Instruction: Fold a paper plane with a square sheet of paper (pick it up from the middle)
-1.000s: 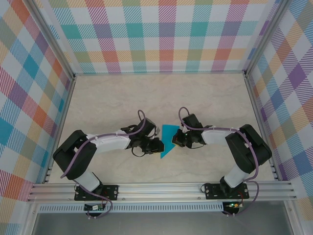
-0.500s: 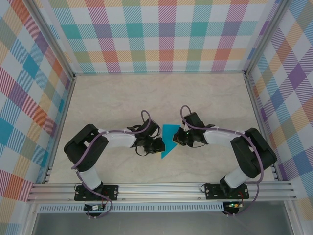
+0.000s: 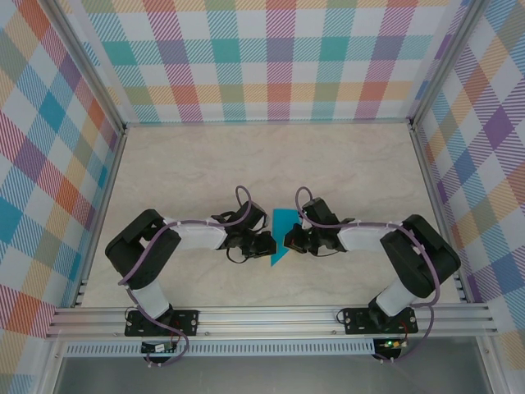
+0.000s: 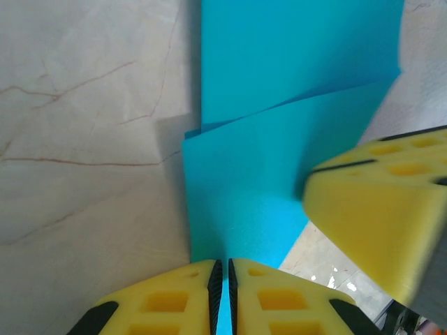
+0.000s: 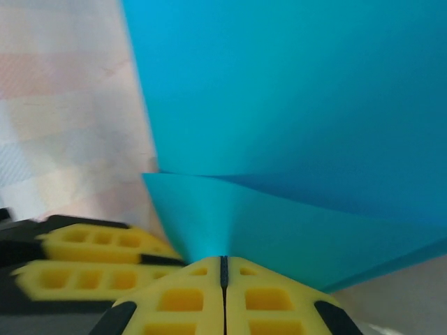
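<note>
While the left fingers pinch it and the shut right ones slide over it, the square sheet of paper lies mid-table between my wrists, part-folded into a narrower, pointed shape.

Left fingers: closed on the sheet's left edge.

Right fingers: closed, pressing on top of the folded flap.

Step in hand, by my judgement: a middle fold, with the plane unfinished.

Next move calls for carrying one flap across to the centre crease with edges aligned, the other grip anchoring, then pressing flat.

Bright even light; blurred wrist foregrounds.
</note>
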{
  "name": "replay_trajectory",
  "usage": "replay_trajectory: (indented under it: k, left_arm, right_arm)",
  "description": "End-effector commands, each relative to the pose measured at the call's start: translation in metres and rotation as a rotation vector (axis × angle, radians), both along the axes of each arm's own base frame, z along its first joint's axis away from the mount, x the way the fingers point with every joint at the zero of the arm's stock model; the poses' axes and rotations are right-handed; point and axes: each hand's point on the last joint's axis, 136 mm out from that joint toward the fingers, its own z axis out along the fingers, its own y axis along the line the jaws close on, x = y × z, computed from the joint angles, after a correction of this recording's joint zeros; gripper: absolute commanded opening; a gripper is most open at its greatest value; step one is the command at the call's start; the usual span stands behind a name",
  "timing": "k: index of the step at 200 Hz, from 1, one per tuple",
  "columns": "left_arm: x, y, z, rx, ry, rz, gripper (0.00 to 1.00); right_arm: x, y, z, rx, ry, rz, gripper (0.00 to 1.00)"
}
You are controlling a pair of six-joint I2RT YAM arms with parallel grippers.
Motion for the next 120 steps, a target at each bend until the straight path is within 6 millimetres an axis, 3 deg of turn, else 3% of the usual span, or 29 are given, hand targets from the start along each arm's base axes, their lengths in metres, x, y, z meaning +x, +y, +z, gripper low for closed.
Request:
replay_trajectory:
  k: [1,27,66,120]
  left_arm:
    - [-0.017,0.031,-0.032,0.168,0.066,0.014,0.15]
    - [-0.019,0.032,-0.033,0.172,0.071,0.014,0.15]
    - [-0.021,0.036,-0.036,0.186,0.074,0.010,0.15]
    - [-0.021,0.037,-0.032,0.183,0.067,0.012,0.14]
  right_arm:
    - [-0.001,-0.015,-0.021,-0.060,0.013,-0.057,0.06]
    - [-0.001,-0.032,-0.033,-0.101,0.037,-0.119,0.05]
    - [0.015,-0.043,-0.017,-0.130,-0.017,-0.159,0.07]
    - [0.033,-0.064,-0.016,-0.138,-0.036,-0.242,0.08]
